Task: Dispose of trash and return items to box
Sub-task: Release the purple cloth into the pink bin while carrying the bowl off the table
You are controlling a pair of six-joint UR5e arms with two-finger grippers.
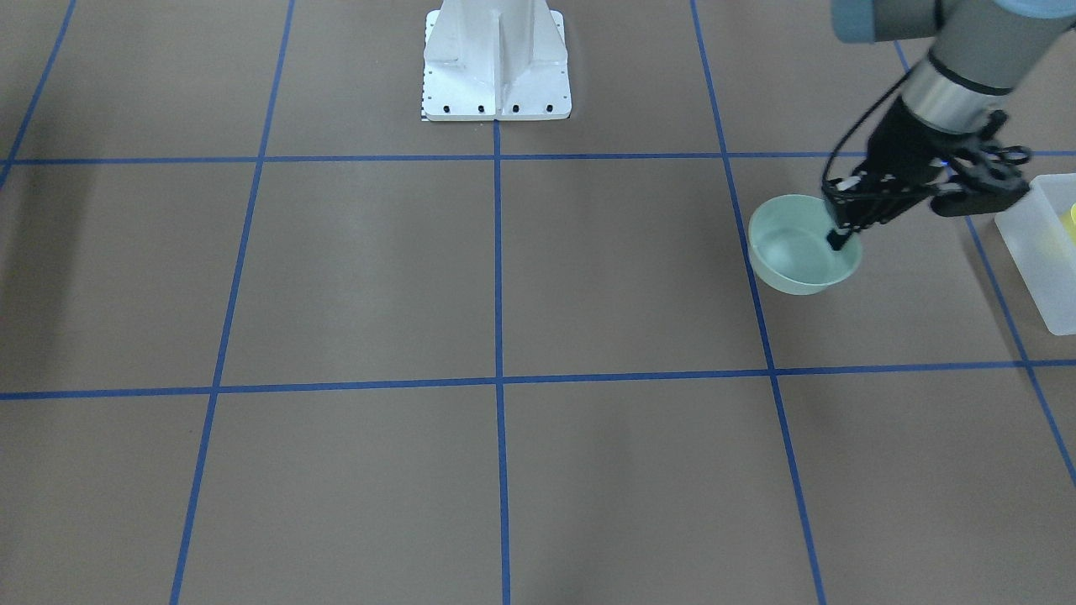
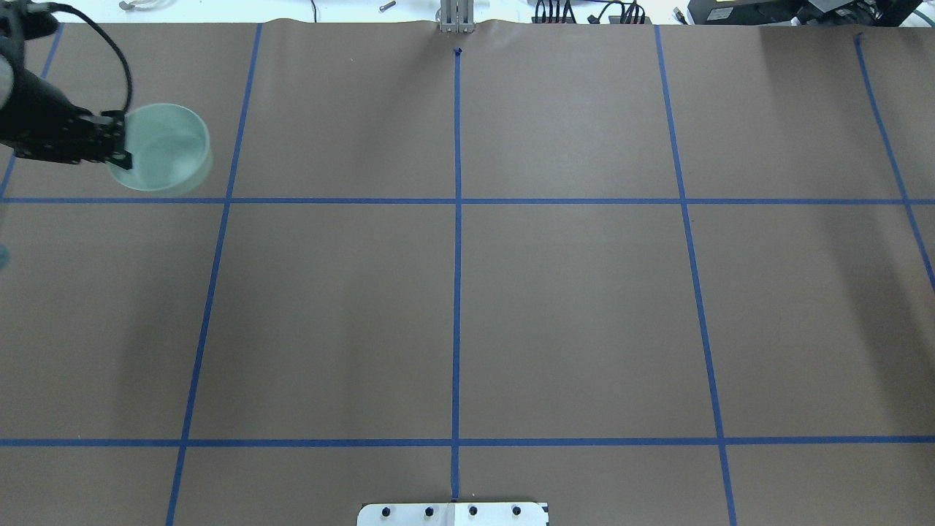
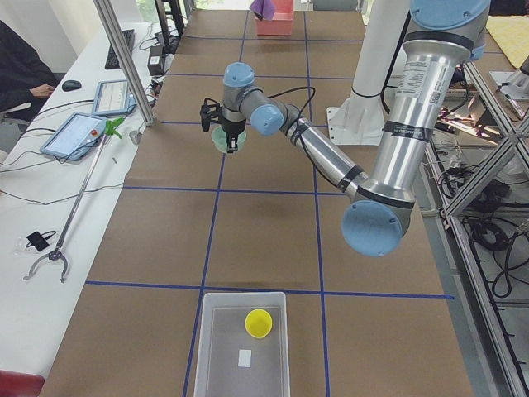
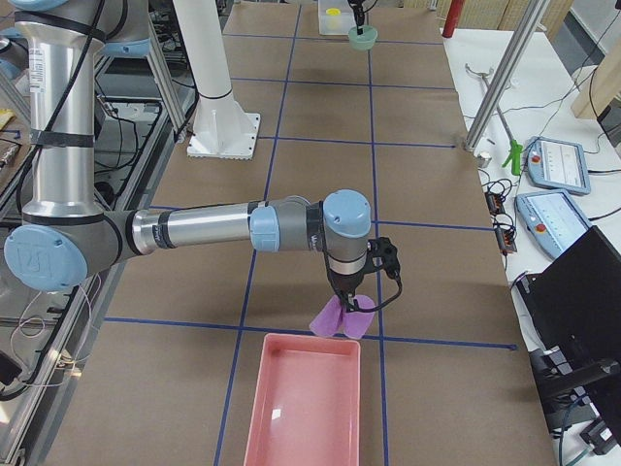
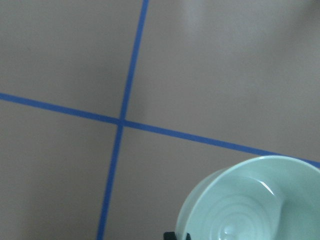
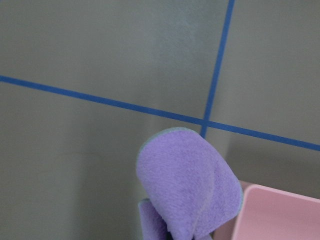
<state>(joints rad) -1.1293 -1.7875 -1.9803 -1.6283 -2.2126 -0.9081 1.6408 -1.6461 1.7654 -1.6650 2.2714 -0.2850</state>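
Front view. The left gripper (image 1: 841,238) is clamped on the rim of the bowl (image 1: 794,252) on the side toward the bin, with one finger inside and one outside. The bowl is pale mint plastic, round, smooth-walled and empty. At the view's right edge a corner of the bin (image 1: 1038,252) shows: frosted white plastic with straight walls. A sliver of the yellow cup (image 1: 1070,220) is visible inside it. The table (image 1: 353,269) is covered in matte brown paper with a blue tape grid. A white metal pedestal (image 1: 496,63) stands at the top.

Overhead. The bowl is at the far left, its left rim pinched. The bin is out of frame.

Left side view. The bin is nearest and rectangular. The cup sits in it toward the far end, a plain yellow round. A small white square label (image 3: 245,357) lies on the bin floor. The bowl is held well apart from the bin, farther up the table. Its base is clear of the paper.

Right side view. The right gripper (image 4: 347,294) is closed on a purple cloth (image 4: 342,318), soft and folded into lobes. The cloth hangs just past the end of a pink tray (image 4: 306,403), which is shallow, glossy, round-cornered and empty.

Left wrist. The bowl's interior is shiny, with concentric rings moulded in the floor.

Right wrist. The cloth is fuzzy with a thin pale-green edge. It overlaps the tray's corner and hides the fingers.
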